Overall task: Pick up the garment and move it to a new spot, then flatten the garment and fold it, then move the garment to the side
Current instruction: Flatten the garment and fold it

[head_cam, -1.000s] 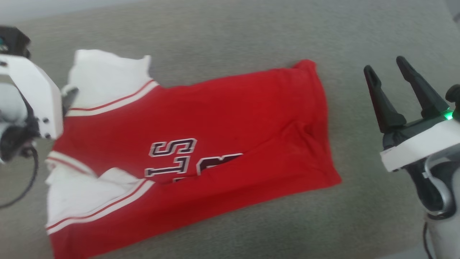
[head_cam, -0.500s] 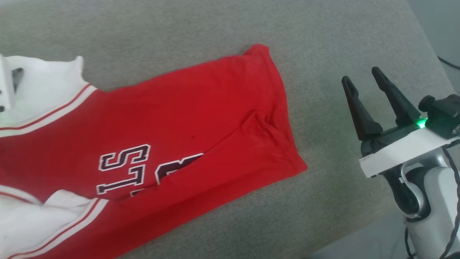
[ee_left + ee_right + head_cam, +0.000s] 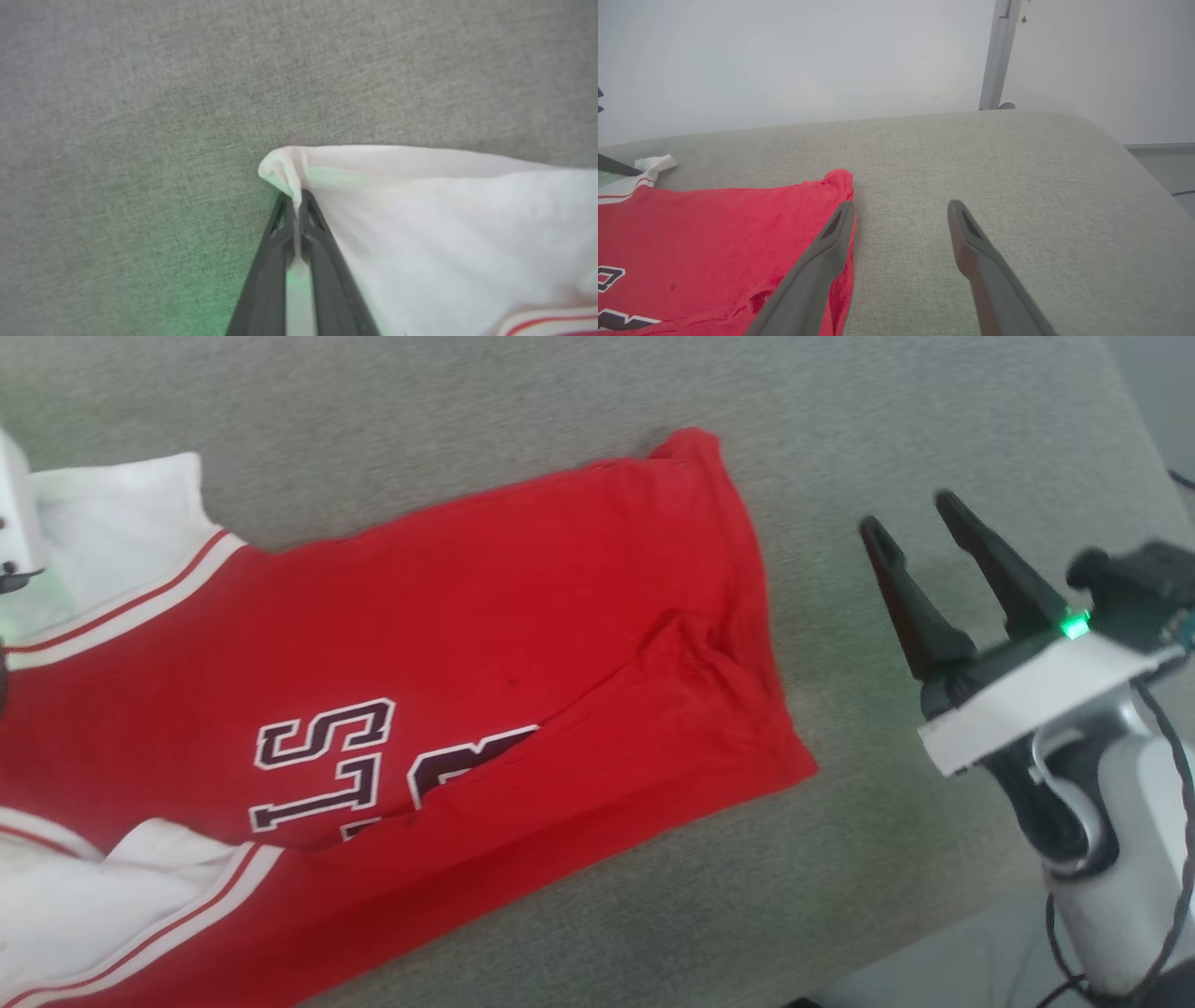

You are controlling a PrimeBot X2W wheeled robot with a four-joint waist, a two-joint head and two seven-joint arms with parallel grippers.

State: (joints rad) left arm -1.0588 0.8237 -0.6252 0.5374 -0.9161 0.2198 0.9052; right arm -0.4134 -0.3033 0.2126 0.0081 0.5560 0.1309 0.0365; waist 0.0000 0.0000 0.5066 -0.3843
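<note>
Your shirt point(image 3: 523, 644) lies spread front-up on the grey cushion point(image 3: 560, 411). In the head view it runs from its white sleeves at 9 o'clock to its red hem toward 3 o'clock. The black-and-white lettering point(image 3: 327, 765) sits at about 7 o'clock on the red body, and a fold of red cloth covers its lower part. More creases bunch near the hem. The upper sleeve point(image 3: 121, 532), edged with red-and-white stripes, lies at 10 o'clock. Your left pincer point(image 3: 295, 196) is clamped on that sleeve's outer corner, its two dark fingers pressed together with a nip of white cloth pinched between the tips. The lower sleeve point(image 3: 56, 905) lies rumpled at 8 o'clock. Your right pincer point(image 3: 906, 515) is at 3 o'clock of the shirt, just beside the hem, fingers spread apart and holding nothing. In its wrist view the left finger point(image 3: 822, 261) crosses the red hem edge and the right finger point(image 3: 985, 266) is over bare cushion. Beyond the cushion's far edge, at 12 o'clock, are a pale wall point(image 3: 784, 56) and a grey post point(image 3: 999, 51).
</note>
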